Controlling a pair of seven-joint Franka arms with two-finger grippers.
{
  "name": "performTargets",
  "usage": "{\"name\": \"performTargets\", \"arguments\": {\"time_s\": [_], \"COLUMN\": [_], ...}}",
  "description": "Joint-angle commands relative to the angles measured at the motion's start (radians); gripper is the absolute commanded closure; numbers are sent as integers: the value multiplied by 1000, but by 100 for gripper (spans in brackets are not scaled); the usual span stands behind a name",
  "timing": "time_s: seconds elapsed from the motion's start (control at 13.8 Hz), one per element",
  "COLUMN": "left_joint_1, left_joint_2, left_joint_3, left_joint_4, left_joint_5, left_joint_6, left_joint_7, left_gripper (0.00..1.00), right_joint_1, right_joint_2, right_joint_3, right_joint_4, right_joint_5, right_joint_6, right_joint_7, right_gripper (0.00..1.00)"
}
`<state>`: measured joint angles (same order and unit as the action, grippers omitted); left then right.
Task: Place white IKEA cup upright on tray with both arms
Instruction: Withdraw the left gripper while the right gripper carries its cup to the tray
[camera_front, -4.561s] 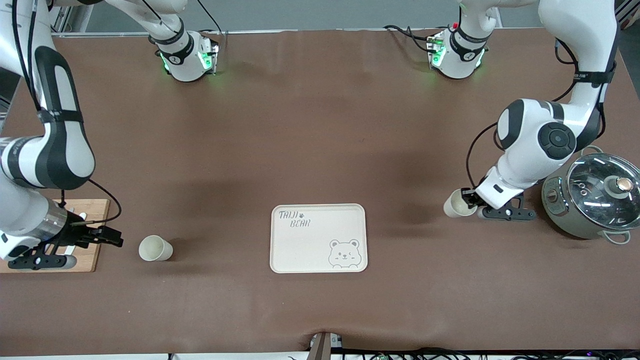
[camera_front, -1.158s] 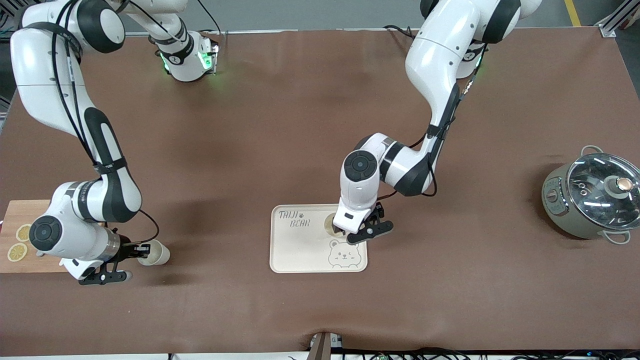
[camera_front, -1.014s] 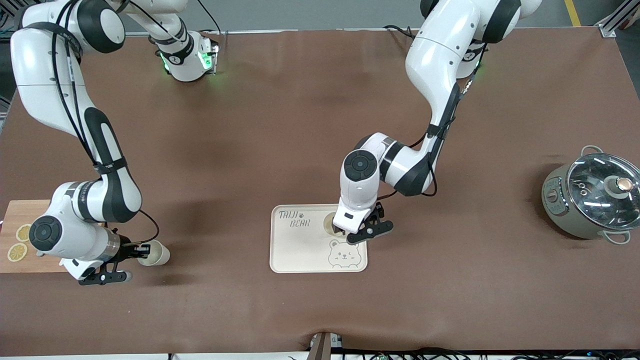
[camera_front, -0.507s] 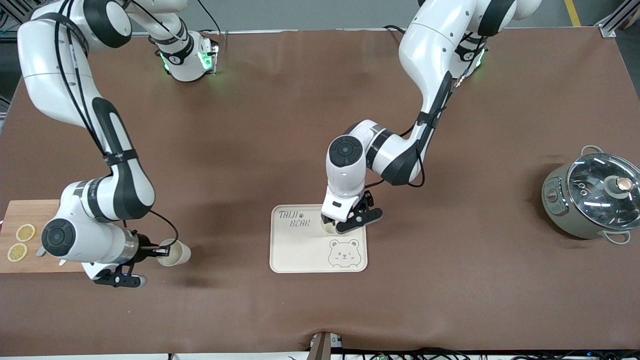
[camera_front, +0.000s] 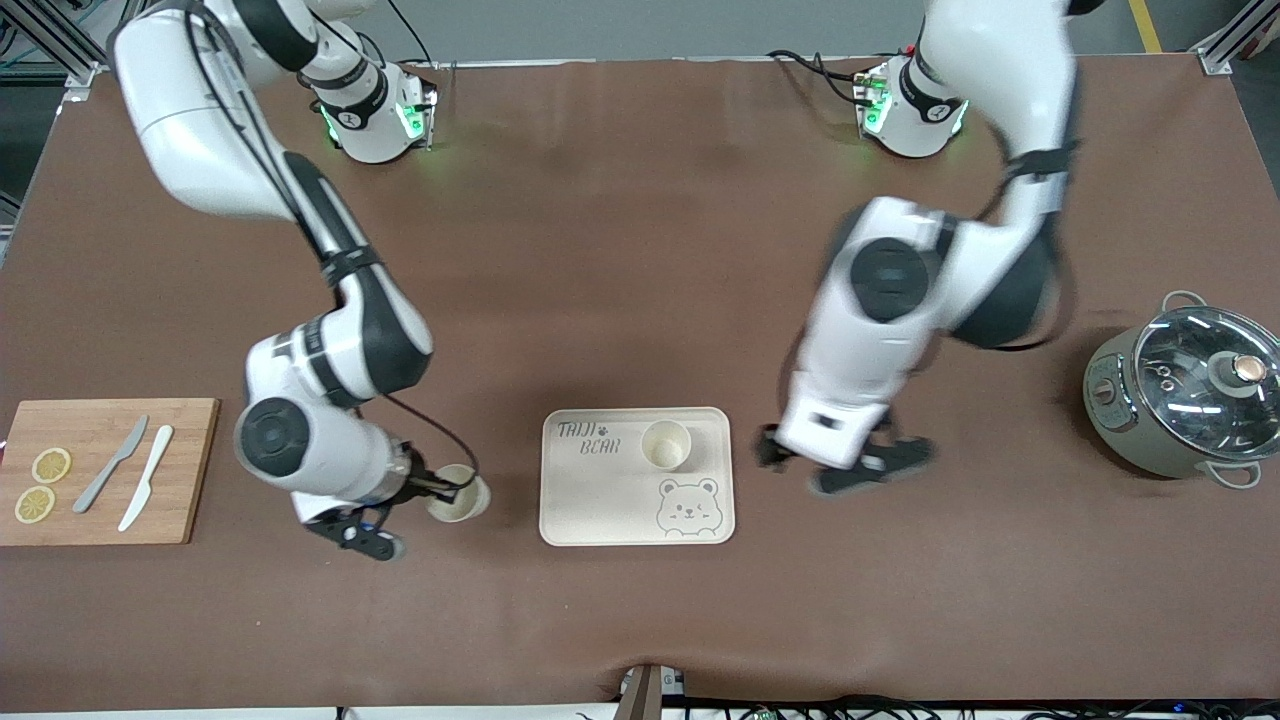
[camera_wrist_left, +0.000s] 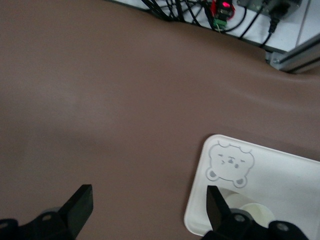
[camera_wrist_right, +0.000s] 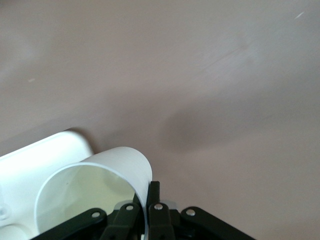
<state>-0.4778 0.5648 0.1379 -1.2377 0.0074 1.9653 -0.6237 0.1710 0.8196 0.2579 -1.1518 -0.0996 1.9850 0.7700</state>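
The cream tray (camera_front: 600, 500) with the bear drawing lies on the brown table. One white cup (camera_front: 665, 444) stands upright on it, near the lettering. My left gripper (camera_front: 772, 450) is open and empty, over the table just beside the tray toward the left arm's end. The left wrist view shows its spread fingers (camera_wrist_left: 75, 210), the tray (camera_wrist_left: 285, 170) and part of that cup (camera_wrist_left: 255, 212). My right gripper (camera_front: 438, 488) is shut on the rim of a second white cup (camera_front: 460, 498), beside the tray toward the right arm's end. The right wrist view shows this cup (camera_wrist_right: 95, 190) pinched at its wall, with the tray's corner (camera_wrist_right: 40, 155) close by.
A wooden cutting board (camera_front: 190, 470) with two lemon slices and two knives lies at the right arm's end. A grey pot with a glass lid (camera_front: 1190, 390) stands at the left arm's end.
My left gripper let go of its cup on the tray and pulled away toward the left arm's end. My right arm carried the second cup from near the cutting board up to the tray's side.
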Motion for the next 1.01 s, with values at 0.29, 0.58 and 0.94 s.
{"name": "performTargets", "arguments": {"time_s": [0.29, 0.58, 0.94], "left_joint_1": [347, 370, 372], "left_joint_2": [-135, -280, -436], "left_joint_3": [-15, -12, -8], "left_joint_4": [-46, -84, -121], "left_joint_5": [-177, -198, -170], "left_joint_6": [-169, -350, -421], "left_joint_7": [626, 654, 760], "left_gripper": [0, 0, 0], "right_joint_1": [97, 148, 166], "right_joint_2": [18, 61, 90], "right_joint_3": [-11, -11, -12], "right_joint_4": [17, 17, -25], "right_joint_5": [-14, -17, -18], "right_joint_6": [61, 132, 218], "right_joint_7": [147, 190, 198], "right_gripper": [100, 100, 100]}}
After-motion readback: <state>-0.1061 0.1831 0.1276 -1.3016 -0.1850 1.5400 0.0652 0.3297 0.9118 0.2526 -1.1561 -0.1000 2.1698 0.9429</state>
